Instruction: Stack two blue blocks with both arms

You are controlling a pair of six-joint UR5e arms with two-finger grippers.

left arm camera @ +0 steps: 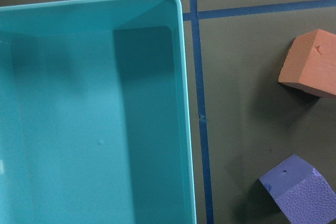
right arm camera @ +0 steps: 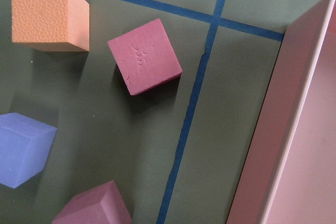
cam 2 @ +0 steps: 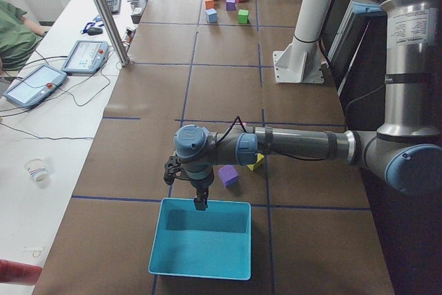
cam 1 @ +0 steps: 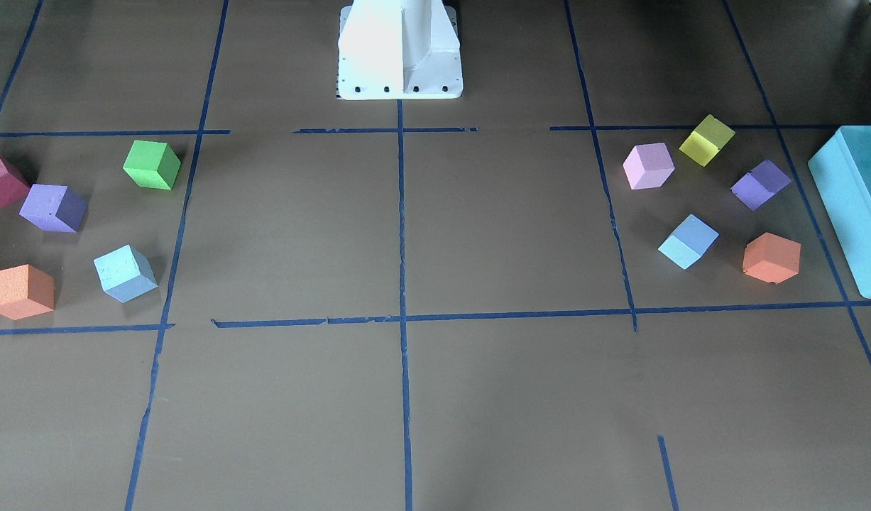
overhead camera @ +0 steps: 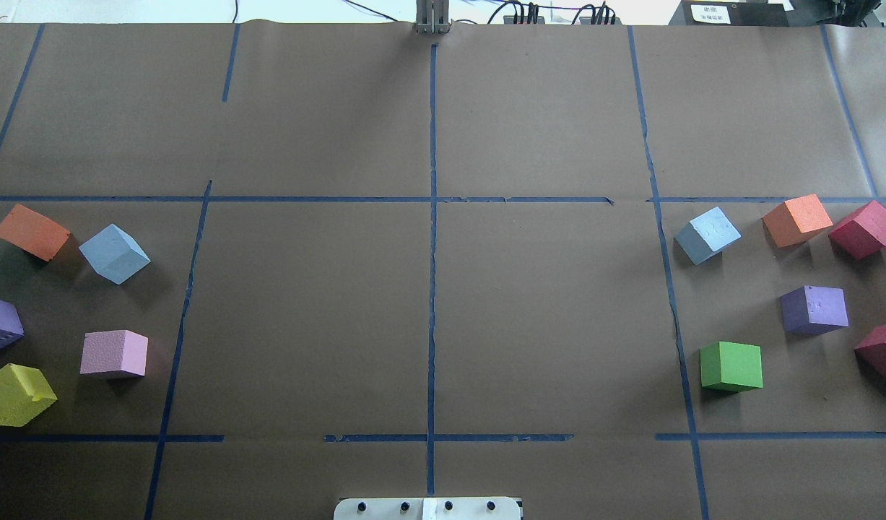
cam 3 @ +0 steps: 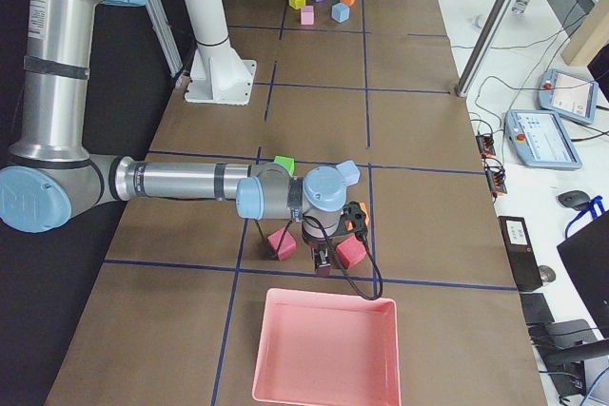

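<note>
One pale blue block [overhead camera: 114, 253] lies on the table's left side, between an orange cube and a pink cube; it also shows in the front view [cam 1: 688, 241]. The other blue block [overhead camera: 707, 235] lies on the right side near an orange cube, and in the front view [cam 1: 125, 273]. They are far apart. My left gripper [cam 2: 200, 204] hangs over the rim of the teal box at the table's left end. My right gripper [cam 3: 324, 268] hangs over maroon cubes near the pink tray. Both grippers show only in side views, so I cannot tell whether they are open or shut.
A teal box [cam 1: 854, 206] stands at the left end and a pink tray [cam 3: 328, 349] at the right end. Orange, purple, pink and yellow cubes [overhead camera: 13, 393] lie on the left side; orange, maroon, purple and green cubes [overhead camera: 731, 366] on the right. The white pedestal [cam 1: 400, 50] stands at mid-table.
</note>
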